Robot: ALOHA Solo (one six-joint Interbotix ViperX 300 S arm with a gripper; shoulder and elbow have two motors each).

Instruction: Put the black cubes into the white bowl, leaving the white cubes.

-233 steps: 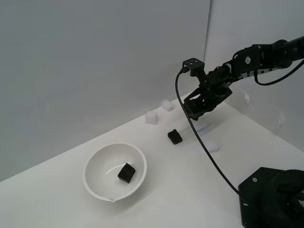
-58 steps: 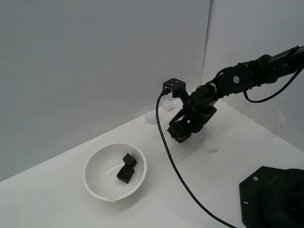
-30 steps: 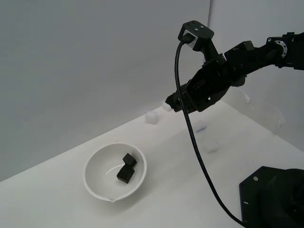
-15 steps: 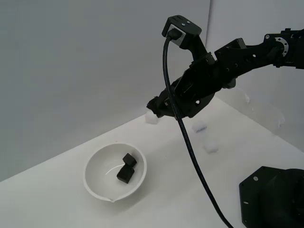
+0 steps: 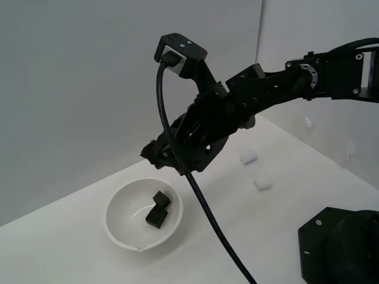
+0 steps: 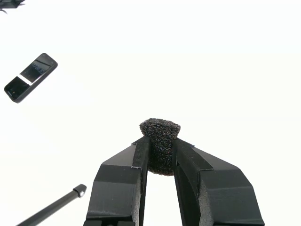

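Two black cubes are sitting in the bowl at the lower left of the exterior view, one leaning against the other; I am carrying a third cube, clamped narrowly between the pads of my gripper, as the wrist view shows, with its rough dark top poking out past the fingertips; in the exterior view the cube itself is lost against my black fingers, so I am placing it only by the gripper. What matters for the coming move is where that tip is hanging relative to the bowl: it is hovering above and just toward the upper right of the bowl's far rim, so the bowl's hollow is lying down and to the lower left of my tip; I am judging that I am not quite over the middle, and a release here might clip the rim, though one view cannot settle depth. Two white cubes are resting well apart from me at the right of the exterior view, on the table, and I am leaving them there.
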